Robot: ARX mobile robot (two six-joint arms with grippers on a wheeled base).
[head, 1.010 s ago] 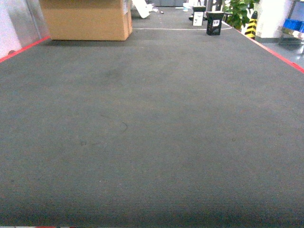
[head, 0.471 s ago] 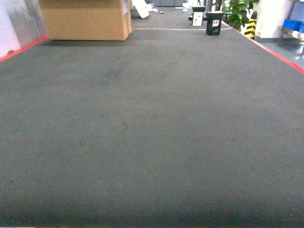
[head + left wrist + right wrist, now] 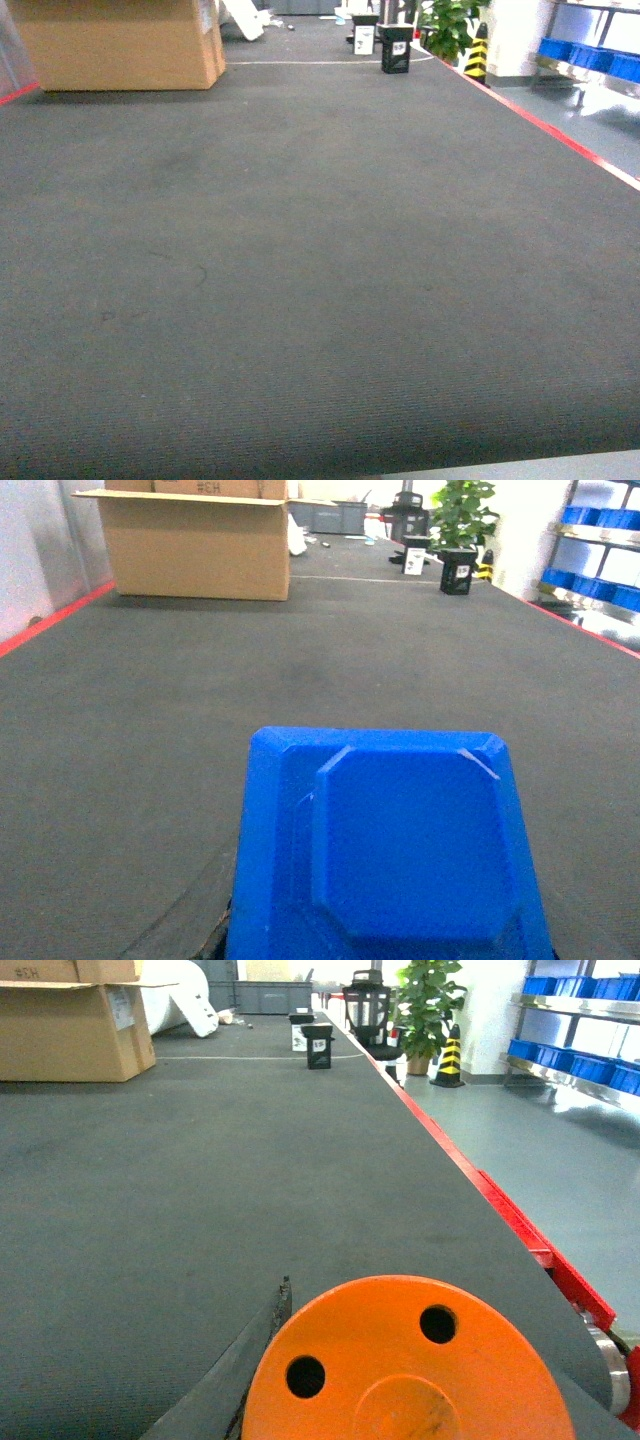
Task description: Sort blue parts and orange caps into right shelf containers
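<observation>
Item: square blue plastic part (image 3: 385, 855) with chamfered corners and a raised octagonal centre. It fills the lower left wrist view close under the camera, evidently carried by the left arm. The left gripper's fingers are hidden beneath it; whether they clamp it cannot be told.

Item: round orange plastic cap (image 3: 405, 1365), flat face up, two small holes and a faint central boss. It fills the lower right wrist view, evidently carried by the right arm. A dark edge (image 3: 265, 1345) at its left may be a finger, but the right gripper's grip cannot be told either.

Item: bright blue open-top plastic crates (image 3: 590, 57) on a metal shelf rack — far right and ahead in the head view, beyond the conveyor belt. More rows (image 3: 575, 1060) show in the right wrist view; the left wrist view catches them (image 3: 600, 580) at its right margin. Judgement: the crates lie forward and to the right of both loads, with the right arm the nearer.

Item: dark grey ribbed conveyor belt (image 3: 300, 250), bounded on the right by a red strip (image 3: 560, 135), with smooth grey floor beyond — open room between robot and rack.

Item: large brown cardboard box (image 3: 115, 40), far left, well apart from the route. Small black bin (image 3: 396, 50), yellow-and-black striped cone (image 3: 477, 55) and potted green plant (image 3: 448, 25) stand at the far end.
</observation>
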